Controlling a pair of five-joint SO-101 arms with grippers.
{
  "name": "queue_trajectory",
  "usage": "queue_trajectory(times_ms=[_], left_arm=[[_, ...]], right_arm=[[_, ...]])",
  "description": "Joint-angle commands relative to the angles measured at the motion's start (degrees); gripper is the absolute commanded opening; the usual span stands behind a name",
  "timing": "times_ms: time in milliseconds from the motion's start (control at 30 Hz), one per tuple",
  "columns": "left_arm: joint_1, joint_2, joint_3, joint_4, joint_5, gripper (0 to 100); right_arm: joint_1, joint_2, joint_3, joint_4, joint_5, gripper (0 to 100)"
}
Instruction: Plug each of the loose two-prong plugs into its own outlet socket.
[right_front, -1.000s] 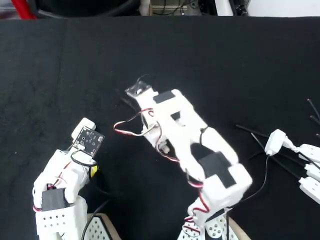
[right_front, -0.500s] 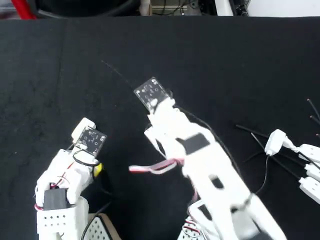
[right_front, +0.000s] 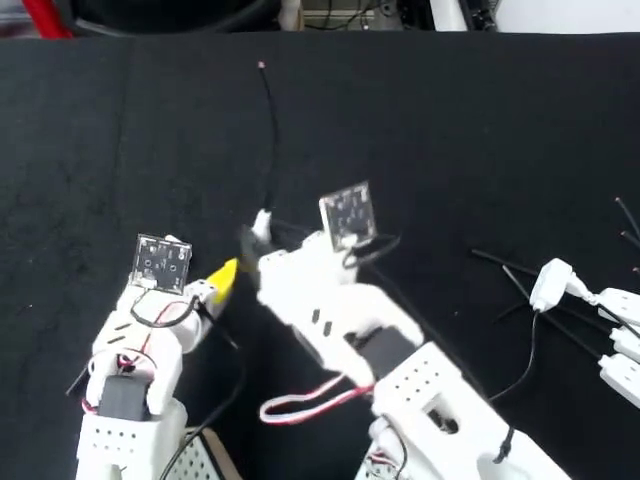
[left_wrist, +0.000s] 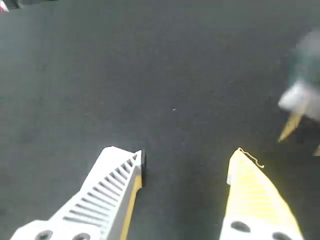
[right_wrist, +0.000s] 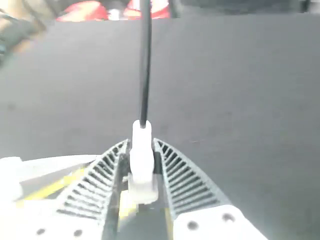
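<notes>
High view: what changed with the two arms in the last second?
The right gripper, shut on a white two-prong plug with a thin black cord, swung back towards the left gripper, and the cord now trails straight away from it. The left gripper, open, turned to face the plug. The other white plug and white outlet sockets at the right edge stayed put.

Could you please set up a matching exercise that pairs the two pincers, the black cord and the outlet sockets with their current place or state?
1. left pincer
2. right pincer
3. black cord
4. outlet sockets

A. at the right edge of the table
B. shut on the white plug
C. open, holding nothing
D. leads away from the held plug

Pairs: 1-C, 2-B, 3-D, 4-A
</notes>
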Motion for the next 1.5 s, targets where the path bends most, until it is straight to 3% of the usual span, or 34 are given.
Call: queue_trajectory(times_ms=[0,133,333,600,1000,1200,1467], left_arm=[[2.77,-0.35,-4.09,0.79,3.87,28],[3.03,-0.35,-6.81,5.36,4.13,28],[2.07,-0.35,-7.60,5.80,4.13,28],[-7.08,-0.35,-8.13,2.20,9.85,28],[-7.08,-0.35,-7.96,2.29,9.49,28],[-7.08,-0.35,-6.64,2.37,5.27,28],[-7.16,-0.35,-5.67,2.46,3.34,28]], right_arm=[[-2.02,-1.19,2.77,-8.88,-7.30,1.1],[-2.11,-1.10,5.23,-13.71,-10.90,1.1],[-2.11,-1.10,5.05,-11.08,-12.04,1.1],[-7.30,-1.10,-0.40,7.82,-11.96,1.1],[-8.44,-1.10,-0.75,9.67,-11.78,1.1],[-3.43,-1.01,-0.75,8.70,-11.16,1.1],[-3.16,-0.92,-0.66,8.62,-9.85,1.1]])
